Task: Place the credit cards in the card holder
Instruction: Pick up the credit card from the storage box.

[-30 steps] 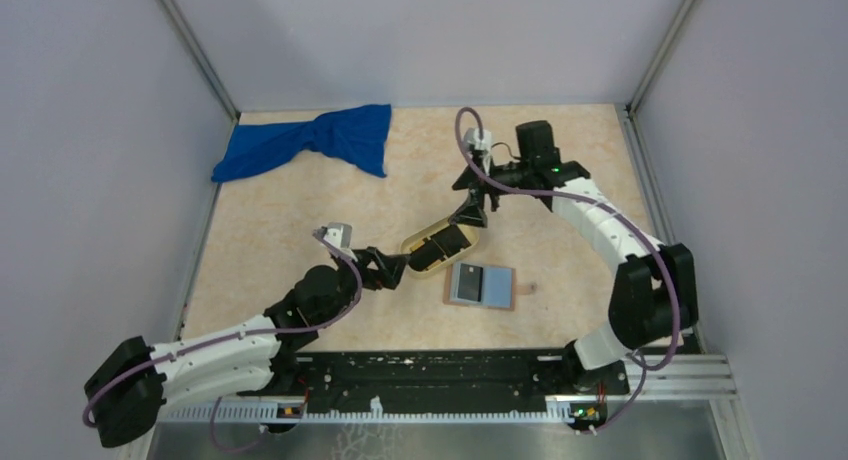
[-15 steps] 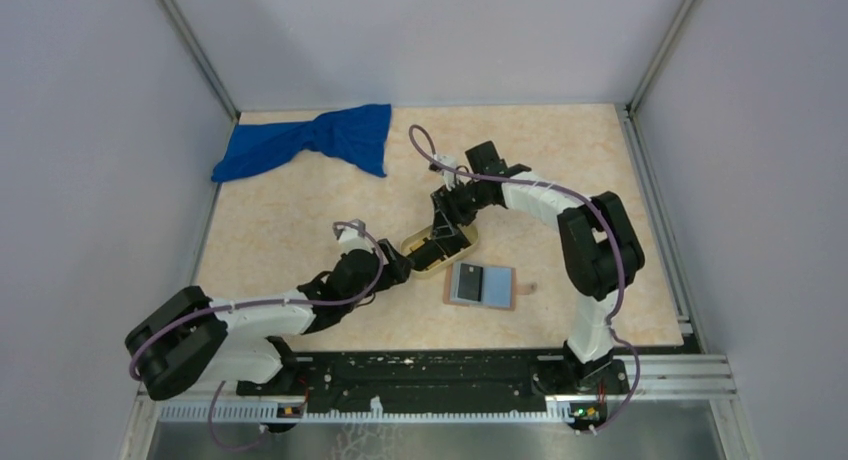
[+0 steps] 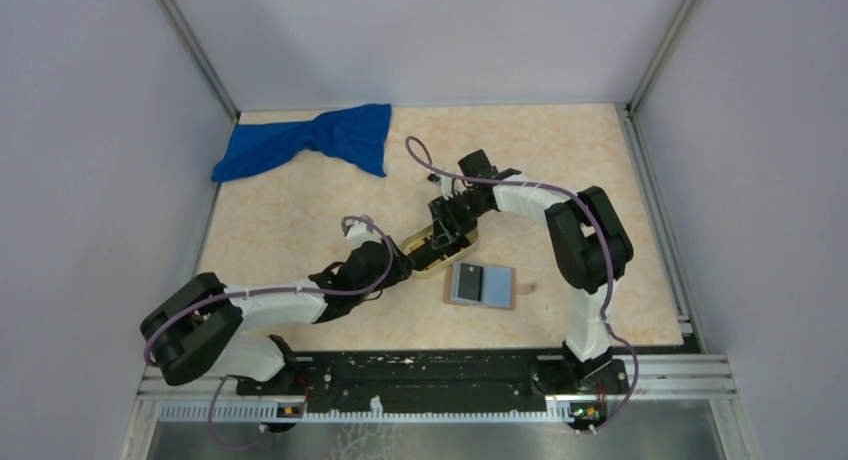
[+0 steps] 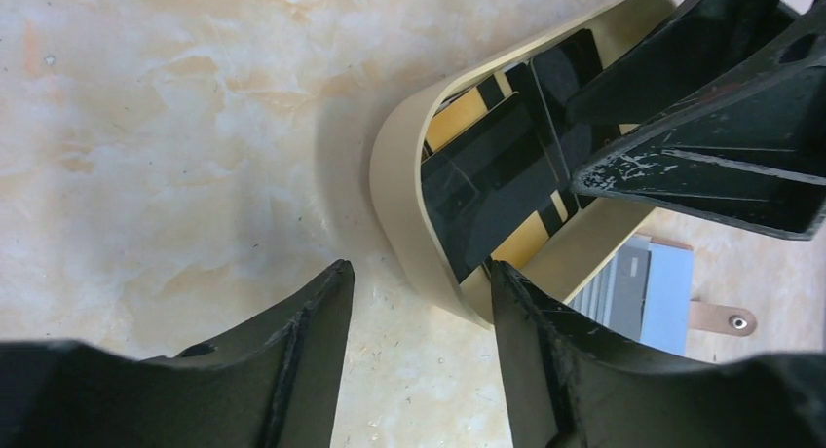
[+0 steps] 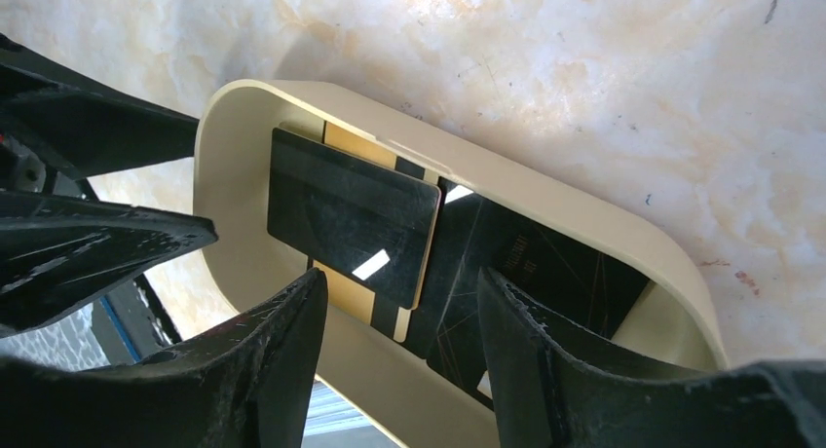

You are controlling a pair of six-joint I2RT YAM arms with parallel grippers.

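Found the credit cards (image 5: 351, 219) lying flat inside the oval tan tray (image 5: 229, 175): two dark glossy ones, overlapped. Located the tray about the middle of the table (image 3: 300, 230), somewhat toward its near edge. Saw the card holder (image 3: 481, 284) just beside the tray, on the side toward the near right corner, opened flat with its blue-grey inside up. Noted the right gripper (image 5: 399, 278) low over the tray, jaws about half apart, cards under the gap, nothing pinched. Noted the left gripper (image 4: 419, 273) at the tray's end toward the left edge, jaws likewise part open astride the rim, one finger outside and clear of the wall. Left a blue cloth (image 3: 310, 145) at the far left corner out of account.

Judged the step in hand to be lifting one card out of the tray. Thought it wise to steady the tray with the left jaws on the rim, then to work only the upper card: to push it against the wall until an edge tipped up, and to pinch that edge. Reckoned a flat pinch likely to slip on so thin and glossy a thing. Feared a clash, too, with both sets of fingers so close together.
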